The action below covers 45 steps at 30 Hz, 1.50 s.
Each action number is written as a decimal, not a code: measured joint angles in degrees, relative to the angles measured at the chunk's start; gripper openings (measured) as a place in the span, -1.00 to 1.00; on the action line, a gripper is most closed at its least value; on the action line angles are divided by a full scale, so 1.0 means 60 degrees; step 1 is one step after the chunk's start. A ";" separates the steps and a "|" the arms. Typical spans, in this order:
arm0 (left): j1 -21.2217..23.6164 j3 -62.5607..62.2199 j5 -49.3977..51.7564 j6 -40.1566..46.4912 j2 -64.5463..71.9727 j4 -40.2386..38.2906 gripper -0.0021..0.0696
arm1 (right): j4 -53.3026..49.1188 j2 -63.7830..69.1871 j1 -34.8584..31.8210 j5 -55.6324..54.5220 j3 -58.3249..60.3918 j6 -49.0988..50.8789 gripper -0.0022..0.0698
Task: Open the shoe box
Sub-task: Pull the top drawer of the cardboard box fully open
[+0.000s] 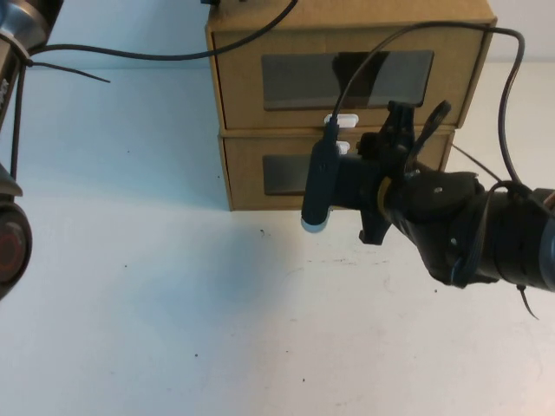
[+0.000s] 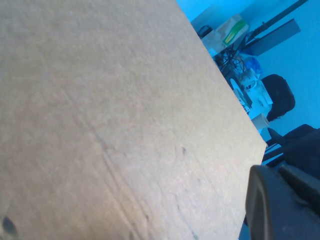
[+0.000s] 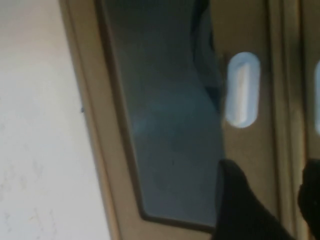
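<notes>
While left gripper (image 2: 282,202) is overhead, shoe box (image 1: 251,178) lies crosswise, fronting right gripper (image 1: 418,118).

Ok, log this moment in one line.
right gripper: open, before handle | lower shoe box: closed | left gripper: above bare tabletop

Two shoe boxes (image 1: 238,95) (image 1: 247,178), two dark windows (image 1: 295,78) (image 1: 282,173), two white handles (image 1: 342,119) (image 1: 343,148), one table (image 1: 173,303).

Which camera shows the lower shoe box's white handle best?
Right wrist view: the white handle is unobstructed, ahead of the open right end effector. High view shows only a sliver behind the wrist camera. Left wrist view shows only the tabletop and the room background beside the left end effector.
</notes>
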 joint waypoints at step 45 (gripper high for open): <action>-0.0043 0.0014 -0.0026 -0.0078 0.0000 0.0477 -0.95 | -0.0228 0.1281 -0.0328 -0.0417 -0.2044 -0.0930 -0.52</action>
